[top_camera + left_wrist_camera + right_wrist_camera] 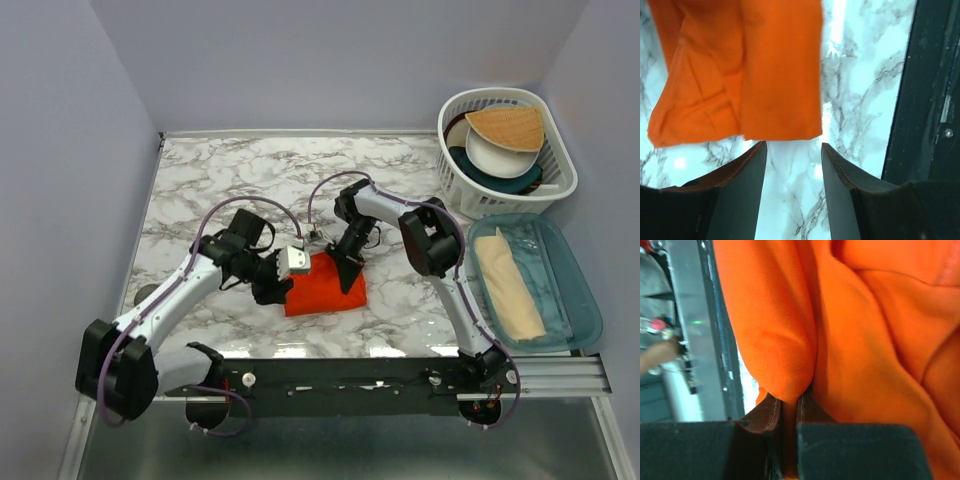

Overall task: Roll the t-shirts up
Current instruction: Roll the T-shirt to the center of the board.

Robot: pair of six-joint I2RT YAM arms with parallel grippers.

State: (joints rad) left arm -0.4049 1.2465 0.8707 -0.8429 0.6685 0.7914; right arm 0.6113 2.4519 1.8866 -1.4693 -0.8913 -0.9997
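Soft orange-red t-shirt [320, 290] bunched at lower centre of the marble table [230, 180]
Thin, light and limp, it will likely sag and slip unless pinched at a doubled fold or hem; the right gripper [788, 399] is clamped on such a fold, while the left gripper [793, 147] is empty, fingers apart, just short of the hem

A robotics lab cell: plain pale walls [60, 120] box in a marble-patterned desk [230, 175], the left arm [170, 300] and right arm [452, 290] are mounted on a metal rail [560, 372], beside a white laundry basket [563, 160] and teal bin [580, 270]
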